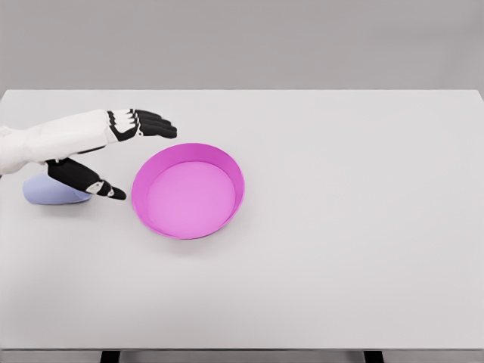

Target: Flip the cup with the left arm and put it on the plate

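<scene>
The white left arm enters from the nine o'clock edge of the wide white table (340, 265), and its black five-finger left hand (113, 155) hangs over the task's object with fingers spread wide, holding nothing. The four fingers (151, 125) stretch toward three o'clock, while the thumb (94, 181) points down and outward, lying across the top of the pale lavender-blue cup (49, 190).

That cup sits at about nine o'clock on the table, partly hidden under the forearm and thumb; only a rounded bluish body shows, so I cannot tell for certain whether it lies on its side or stands mouth-down. Just beside it, toward three o'clock, rests the shallow round magenta plate (234, 178), with a raised rim and nothing in it.

By my reading the task is at its opening step: the reach and grasp, with the flip and the placing not yet done. The next move seems to call for lowering the palm, closing fingers and thumb around the cup's body, then lifting, rotating the wrist, and carrying it toward the plate.

The right arm does not show.
</scene>
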`<action>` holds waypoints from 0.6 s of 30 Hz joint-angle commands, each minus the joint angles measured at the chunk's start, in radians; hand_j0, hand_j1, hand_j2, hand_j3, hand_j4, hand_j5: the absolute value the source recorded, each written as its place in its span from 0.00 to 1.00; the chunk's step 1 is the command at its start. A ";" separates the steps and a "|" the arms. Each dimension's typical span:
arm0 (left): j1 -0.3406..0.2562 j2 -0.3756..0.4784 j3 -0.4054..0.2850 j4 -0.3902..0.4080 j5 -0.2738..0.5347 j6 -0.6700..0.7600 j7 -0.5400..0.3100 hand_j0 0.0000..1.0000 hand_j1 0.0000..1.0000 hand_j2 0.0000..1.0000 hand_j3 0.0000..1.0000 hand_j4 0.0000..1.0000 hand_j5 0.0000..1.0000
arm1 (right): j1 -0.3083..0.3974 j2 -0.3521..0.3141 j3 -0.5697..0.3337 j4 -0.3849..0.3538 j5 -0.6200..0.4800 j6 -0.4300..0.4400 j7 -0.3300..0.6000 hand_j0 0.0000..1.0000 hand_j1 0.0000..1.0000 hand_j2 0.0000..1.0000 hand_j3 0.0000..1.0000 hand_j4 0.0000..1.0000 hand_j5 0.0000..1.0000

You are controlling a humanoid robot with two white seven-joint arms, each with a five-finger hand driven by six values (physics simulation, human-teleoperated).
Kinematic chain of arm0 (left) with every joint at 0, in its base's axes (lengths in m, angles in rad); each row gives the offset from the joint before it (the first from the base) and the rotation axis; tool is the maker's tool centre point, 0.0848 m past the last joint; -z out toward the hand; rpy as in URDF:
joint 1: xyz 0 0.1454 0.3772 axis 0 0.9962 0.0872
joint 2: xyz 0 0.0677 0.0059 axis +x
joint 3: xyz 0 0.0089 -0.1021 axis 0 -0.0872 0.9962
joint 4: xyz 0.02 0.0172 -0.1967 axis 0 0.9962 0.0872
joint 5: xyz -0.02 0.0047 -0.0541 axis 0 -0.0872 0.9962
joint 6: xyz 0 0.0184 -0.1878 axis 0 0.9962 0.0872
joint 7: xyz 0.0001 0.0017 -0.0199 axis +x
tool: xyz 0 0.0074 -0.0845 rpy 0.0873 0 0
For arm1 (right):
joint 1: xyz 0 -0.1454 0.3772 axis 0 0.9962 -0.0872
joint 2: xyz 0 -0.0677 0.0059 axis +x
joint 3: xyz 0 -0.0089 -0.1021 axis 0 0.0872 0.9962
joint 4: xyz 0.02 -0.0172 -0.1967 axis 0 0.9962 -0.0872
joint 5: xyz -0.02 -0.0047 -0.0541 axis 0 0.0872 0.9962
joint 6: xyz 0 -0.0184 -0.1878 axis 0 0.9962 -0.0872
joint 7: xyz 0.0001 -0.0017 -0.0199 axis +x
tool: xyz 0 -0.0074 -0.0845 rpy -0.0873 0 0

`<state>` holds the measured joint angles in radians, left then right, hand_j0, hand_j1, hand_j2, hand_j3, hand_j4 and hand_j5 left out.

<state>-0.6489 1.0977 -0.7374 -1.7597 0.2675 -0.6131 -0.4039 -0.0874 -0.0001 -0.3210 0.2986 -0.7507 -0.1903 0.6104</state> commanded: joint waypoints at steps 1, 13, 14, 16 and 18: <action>0.002 0.013 -0.010 -0.004 0.004 0.002 0.001 1.00 1.00 1.00 1.00 1.00 1.00 | 0.000 0.000 0.000 -0.001 0.001 -0.003 0.000 1.00 1.00 1.00 1.00 1.00 1.00; 0.057 0.079 0.029 -0.006 0.161 0.002 0.091 1.00 1.00 1.00 1.00 1.00 1.00 | 0.002 0.000 0.002 0.002 0.001 0.000 0.000 1.00 1.00 1.00 1.00 1.00 1.00; 0.061 0.082 0.029 -0.006 0.159 0.002 0.142 1.00 1.00 1.00 1.00 1.00 1.00 | 0.002 0.000 0.002 0.001 0.001 -0.001 0.000 1.00 1.00 1.00 1.00 1.00 1.00; 0.086 0.093 0.044 -0.004 0.162 0.174 0.149 1.00 1.00 1.00 1.00 1.00 1.00 | 0.002 0.000 0.002 0.002 0.001 0.000 0.000 1.00 1.00 1.00 1.00 1.00 1.00; 0.110 0.180 0.041 -0.006 0.161 0.246 0.139 1.00 1.00 1.00 1.00 1.00 1.00 | 0.002 0.000 0.002 0.001 0.001 0.000 0.000 1.00 1.00 1.00 1.00 1.00 1.00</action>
<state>-0.5263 1.2265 -0.7030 -1.7652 0.4196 -0.4544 -0.2800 -0.0859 -0.0001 -0.3191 0.2995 -0.7506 -0.1902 0.6104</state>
